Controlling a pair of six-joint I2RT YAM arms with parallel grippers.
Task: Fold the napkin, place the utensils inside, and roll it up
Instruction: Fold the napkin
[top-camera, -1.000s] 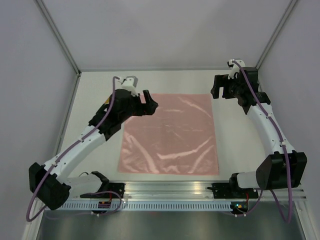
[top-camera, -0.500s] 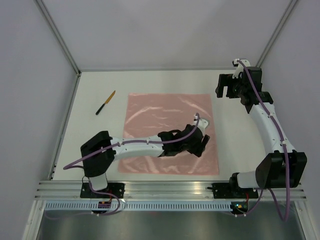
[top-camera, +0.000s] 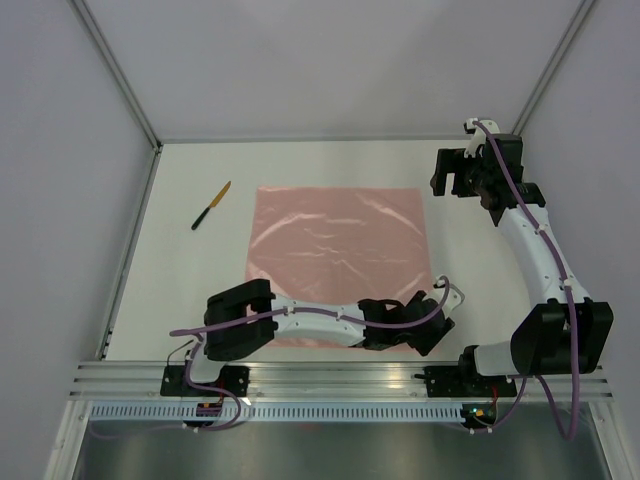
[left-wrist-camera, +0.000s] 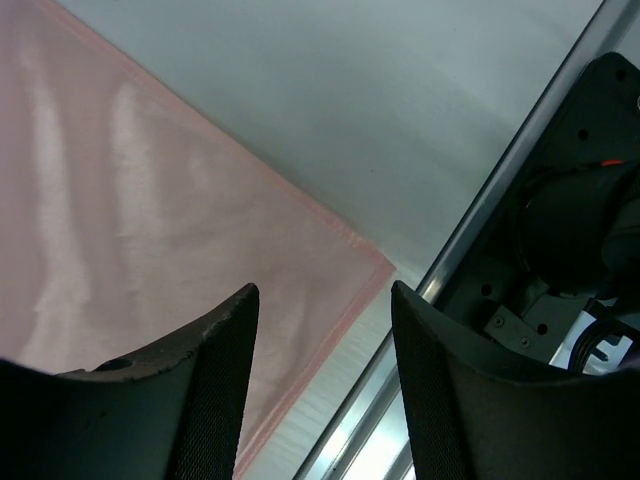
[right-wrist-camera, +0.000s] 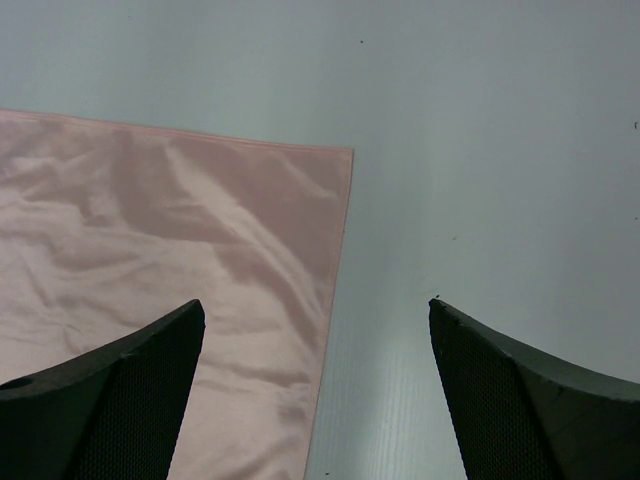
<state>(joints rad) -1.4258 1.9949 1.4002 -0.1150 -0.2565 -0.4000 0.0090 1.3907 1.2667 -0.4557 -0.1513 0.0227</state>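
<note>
The left claw (left-wrist-camera: 322, 297) is held open with nothing gripped, and is poised just above the near right corner of the napkin (top-camera: 340, 255). That corner is seen through the claw's gap, and whether the cloth is touched cannot be told. The right claw (right-wrist-camera: 316, 305) is likewise spread wide and empty, and is hung over the far right corner, with pink cloth under one side of it and bare worktop (top-camera: 175, 265) under the other. The napkin is laid out flat as a full square in the middle of the worktop, lightly creased, with no fold made in it. A knife (top-camera: 211, 205) is left lying well apart from it, toward the far left, untouched. The task is therefore judged to be at its very start: a first fold appears to be in preparation, and the folding, the placing of the utensils and the rolling are all left to be done. One napkin, one knife and two claws are counted; no fork or spoon is seen.
</note>
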